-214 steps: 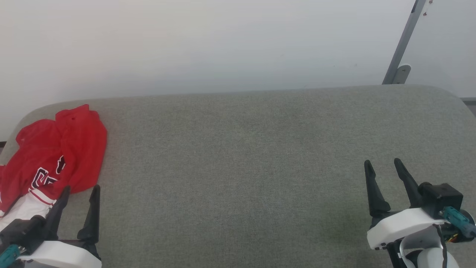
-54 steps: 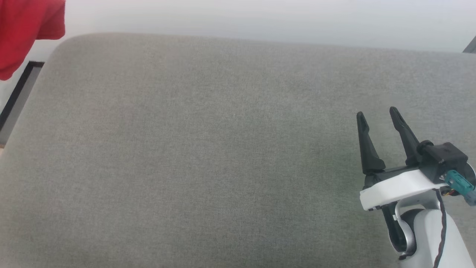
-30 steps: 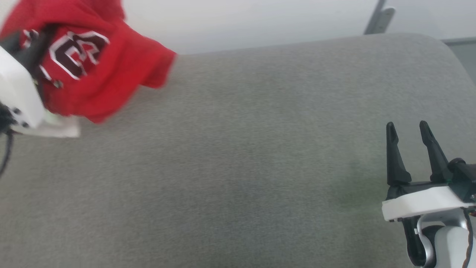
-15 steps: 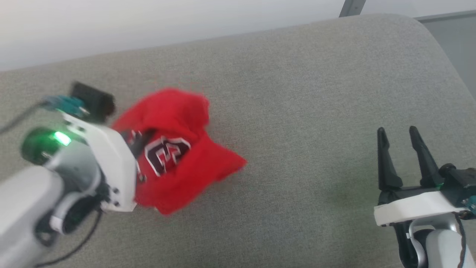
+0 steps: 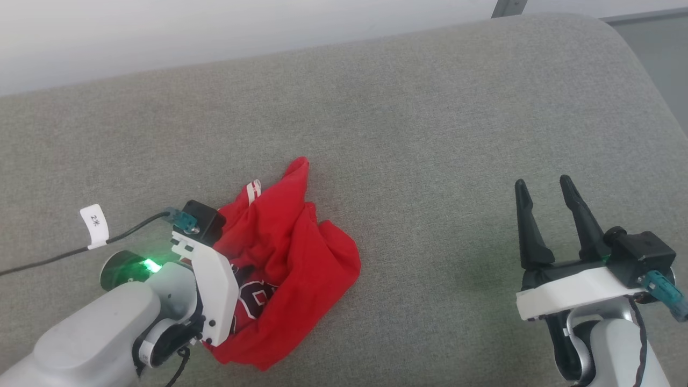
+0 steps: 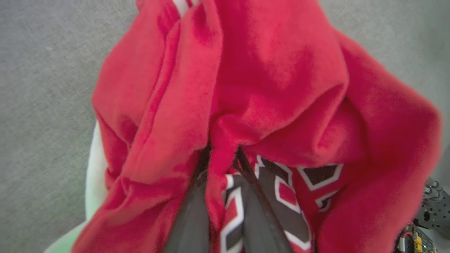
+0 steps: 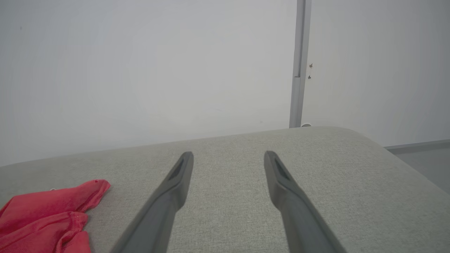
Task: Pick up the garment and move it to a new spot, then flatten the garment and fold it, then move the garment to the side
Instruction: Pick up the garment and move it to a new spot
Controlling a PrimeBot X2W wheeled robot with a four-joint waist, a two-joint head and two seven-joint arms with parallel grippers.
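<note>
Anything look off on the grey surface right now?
The garment lies crumpled in a heap on the grey surface, lettering half buried in folds, left end effector shut on a fold of it. No damage visible. Right end effector open, well clear.

Red garment [image 5: 301, 258]: one. Grippers: two, the left gripper [image 6: 222, 158] and the right gripper [image 5: 542, 181]. Dark fingers [image 5: 529, 231]: two on each gripper, four in total. Padded grey surface [image 5: 430, 134]: one. Black cables [image 5: 48, 259]: at least three, one with a white tag [image 5: 94, 224] on it. Green light [image 5: 149, 264]: one. Grey wall post [image 7: 299, 63]: one. Striped trim [image 5: 253, 191]: one strip showing. Block letters [image 6: 281, 189]: count cannot be read, partly folded under.
</note>
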